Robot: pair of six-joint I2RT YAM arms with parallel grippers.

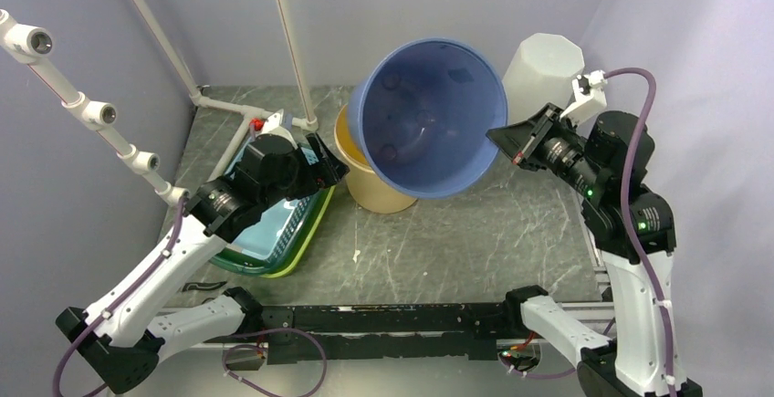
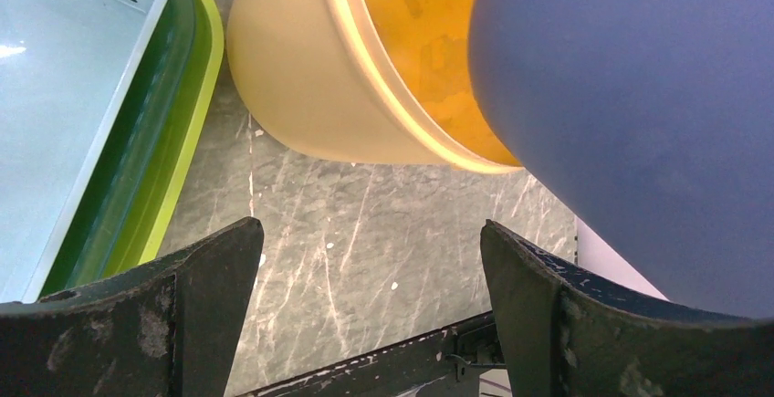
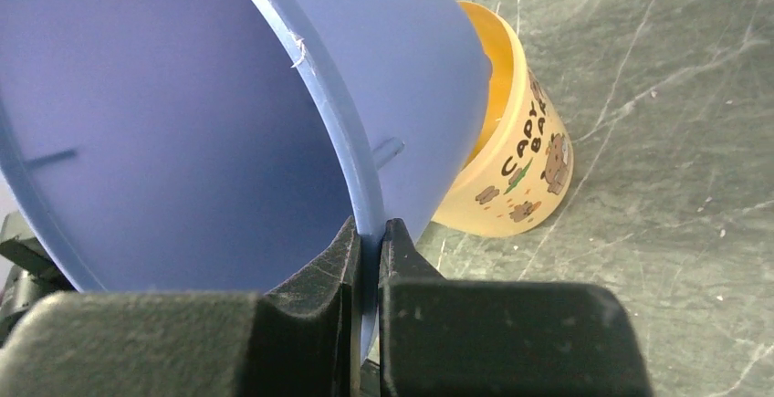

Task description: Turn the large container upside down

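Large blue container (image 1: 429,119) is held raised over the bench (image 1: 475,242) at 12 o'clock, tilted with its mouth facing the overhead camera. Nested baskets (image 1: 274,237) lie at the bench's 9 o'clock. At the container's 7 o'clock, its lower wall sits over the mouth of the yellow tub (image 1: 370,192). Right claw (image 3: 370,251) is clamped narrow on the container rim at 3 o'clock. Left claw (image 2: 365,233) stands wide, holding nothing, above the bench
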